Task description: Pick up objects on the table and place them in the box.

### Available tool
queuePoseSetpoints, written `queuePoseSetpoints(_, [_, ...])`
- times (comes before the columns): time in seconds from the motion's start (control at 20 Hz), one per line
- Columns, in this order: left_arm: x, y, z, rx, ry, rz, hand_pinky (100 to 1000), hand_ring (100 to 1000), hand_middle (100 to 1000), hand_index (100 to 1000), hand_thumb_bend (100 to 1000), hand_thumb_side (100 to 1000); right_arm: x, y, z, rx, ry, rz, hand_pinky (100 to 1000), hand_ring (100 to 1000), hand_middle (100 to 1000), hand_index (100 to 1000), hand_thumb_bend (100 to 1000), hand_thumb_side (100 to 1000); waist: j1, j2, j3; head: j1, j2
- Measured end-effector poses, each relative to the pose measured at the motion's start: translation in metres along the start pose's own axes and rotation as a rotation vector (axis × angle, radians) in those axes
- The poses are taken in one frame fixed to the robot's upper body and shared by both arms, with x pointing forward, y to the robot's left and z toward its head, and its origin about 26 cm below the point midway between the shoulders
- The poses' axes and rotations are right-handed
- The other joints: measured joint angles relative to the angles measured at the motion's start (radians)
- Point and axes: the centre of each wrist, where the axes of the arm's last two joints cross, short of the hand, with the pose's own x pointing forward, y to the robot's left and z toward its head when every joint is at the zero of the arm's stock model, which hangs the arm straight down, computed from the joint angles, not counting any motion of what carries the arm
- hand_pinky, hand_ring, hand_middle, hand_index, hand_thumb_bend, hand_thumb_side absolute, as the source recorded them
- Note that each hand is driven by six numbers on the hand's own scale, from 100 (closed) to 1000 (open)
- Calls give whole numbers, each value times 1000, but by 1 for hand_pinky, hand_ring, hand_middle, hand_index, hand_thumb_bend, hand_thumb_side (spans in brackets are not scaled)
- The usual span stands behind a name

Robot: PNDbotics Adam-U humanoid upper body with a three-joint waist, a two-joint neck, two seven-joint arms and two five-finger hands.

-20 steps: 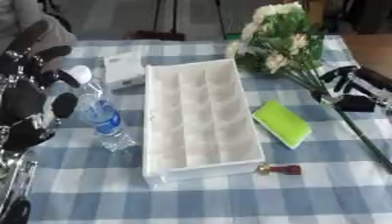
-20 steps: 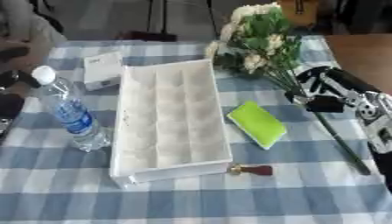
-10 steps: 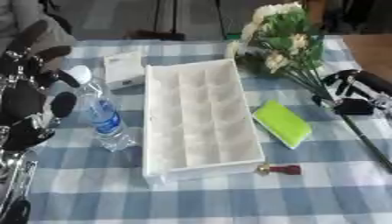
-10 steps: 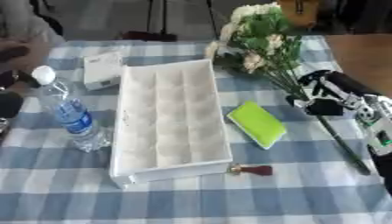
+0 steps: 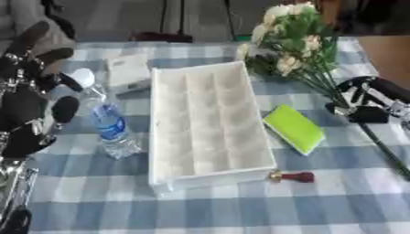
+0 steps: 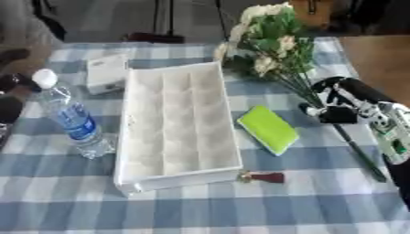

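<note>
A white box (image 5: 210, 137) divided into compartments lies empty in the middle of the checked table. Left of it stands a clear water bottle (image 5: 107, 122) with a blue label. A flat green pad (image 5: 294, 128) lies right of the box, and a small red and gold stamp (image 5: 293, 176) lies near its front right corner. A bouquet of pale flowers (image 5: 293, 38) rests at the back right, its stems (image 6: 355, 147) running toward the near right. My right hand (image 6: 346, 109) hovers over those stems, fingers bent but apart, holding nothing. My left hand (image 5: 29, 108) rests open at the left edge, beside the bottle.
A small white carton (image 5: 128, 70) lies behind the bottle, at the back left. A bare wooden surface (image 5: 386, 54) shows past the cloth at the far right. Dark furniture legs stand beyond the table's far edge.
My right hand has crept slightly nearer and lower over the flower stems. The left hand and the objects on the table have stayed put.
</note>
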Motion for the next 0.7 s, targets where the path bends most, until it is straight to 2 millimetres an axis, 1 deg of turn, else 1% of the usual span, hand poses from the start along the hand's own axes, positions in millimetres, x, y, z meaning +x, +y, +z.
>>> queuePoseSetpoints(0.15, [0, 0, 0, 0, 0, 0, 481, 804, 948, 937, 666, 329, -2, 1, 1, 1, 16, -9, 556, 613, 740, 854, 336, 721, 0, 0, 0, 0, 0])
queuePoseSetpoints(0.5, [0, 0, 0, -1, -1, 2, 481, 804, 948, 937, 667, 326, -6, 3, 3, 3, 38, -47, 559, 615, 741, 854, 315, 719, 0, -1, 0, 0, 0])
queuePoseSetpoints(0.7, [0, 0, 0, -1, -1, 4, 482, 804, 948, 937, 668, 322, -6, 5, 4, 7, 39, -53, 560, 615, 741, 855, 305, 718, -1, -10, 9, 1, 0])
